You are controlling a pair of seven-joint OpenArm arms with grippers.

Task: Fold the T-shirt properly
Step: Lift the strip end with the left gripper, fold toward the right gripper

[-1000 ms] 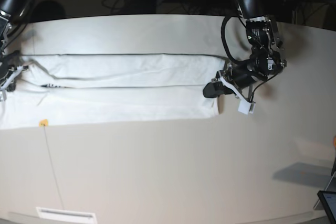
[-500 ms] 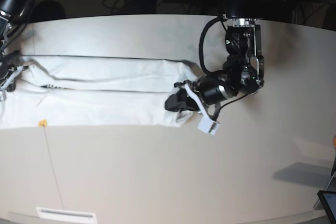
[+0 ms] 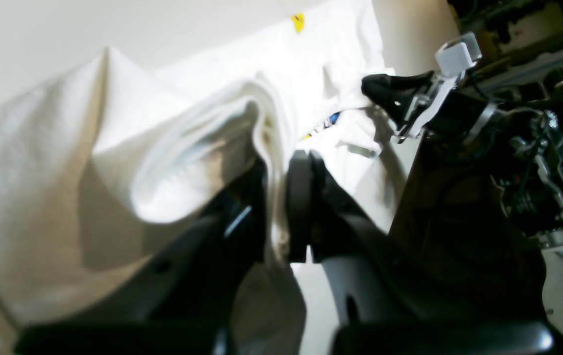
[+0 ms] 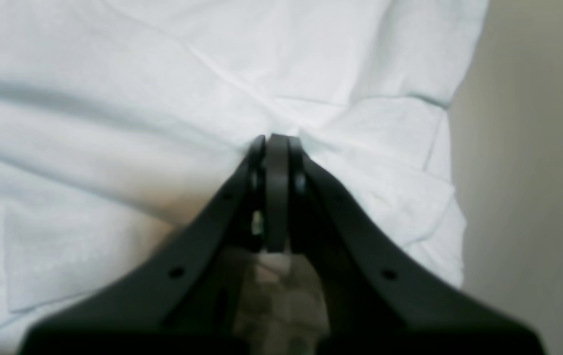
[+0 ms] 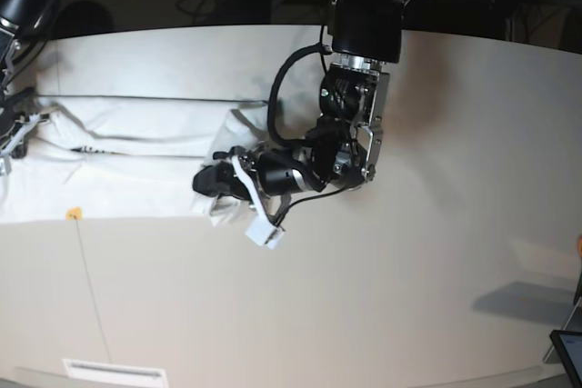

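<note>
The white T-shirt (image 5: pixel 127 147) lies as a long folded strip across the table's left half, plain side up. My left gripper (image 5: pixel 214 184) is shut on the shirt's right end and holds it lifted over the strip's middle. In the left wrist view its fingers (image 3: pixel 299 197) pinch a raised fold of the T-shirt (image 3: pixel 114 162), and a bit of blue and yellow print (image 3: pixel 328 123) shows beyond. My right gripper (image 5: pixel 14 138) is at the strip's far left end. In the right wrist view it (image 4: pixel 276 143) is shut on a pinch of the T-shirt (image 4: pixel 163 98).
A small yellow marker (image 5: pixel 75 213) sits by the shirt's front edge, with a thin line running down to a white label (image 5: pixel 114 373). A dark screen corner (image 5: pixel 568 352) is at the bottom right. Cables lie behind the table's far edge.
My left gripper has swept left along the shirt, dragging its right end over the strip, which is now much shorter. The right gripper has not moved.
</note>
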